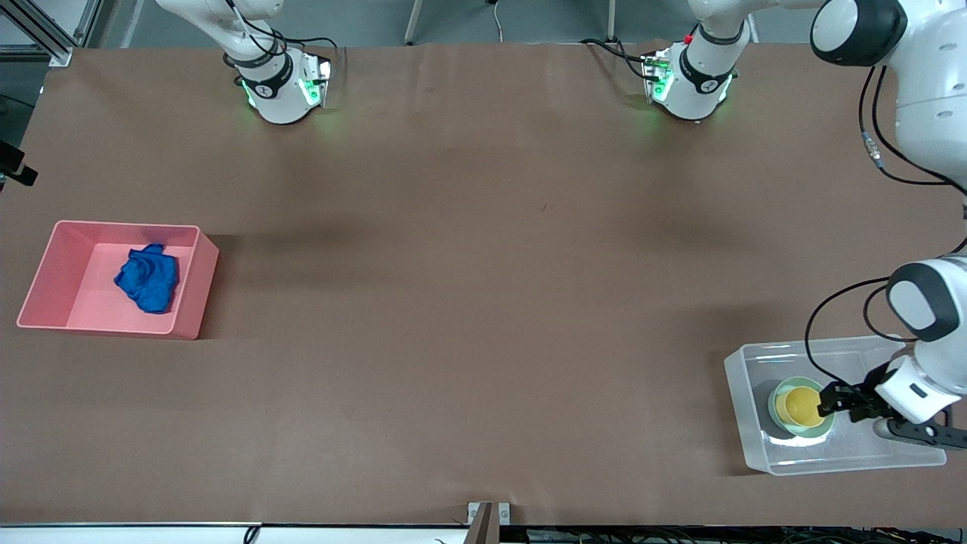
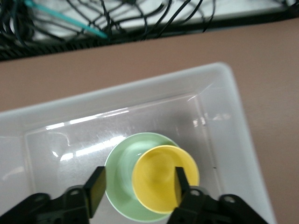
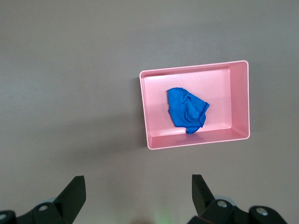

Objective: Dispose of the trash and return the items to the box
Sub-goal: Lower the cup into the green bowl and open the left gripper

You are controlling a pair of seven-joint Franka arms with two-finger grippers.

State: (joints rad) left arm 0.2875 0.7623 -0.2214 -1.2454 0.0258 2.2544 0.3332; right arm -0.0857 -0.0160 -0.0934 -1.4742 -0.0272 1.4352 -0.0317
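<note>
The yellow cup (image 1: 799, 405) stands inside the mint-green bowl (image 1: 776, 394), and both sit in the clear box (image 1: 744, 412) at the left arm's end of the table, near the front camera. My left gripper (image 1: 831, 400) is open just above them. In the left wrist view its jaws (image 2: 138, 186) are spread wide: one finger is over the cup (image 2: 159, 172), the other past the rim of the bowl (image 2: 120, 161), and they grip nothing. The blue cloth wad (image 1: 149, 278) lies in the pink bin (image 1: 45, 264). My right gripper (image 3: 138, 193) is open and empty, high over the table.
The pink bin (image 3: 145, 112) with the blue wad (image 3: 187, 111) stands at the right arm's end of the table. The two arm bases (image 1: 279, 91) (image 1: 691, 83) stand along the table edge farthest from the front camera. Cables lie off the table edge by the clear box (image 2: 140, 86).
</note>
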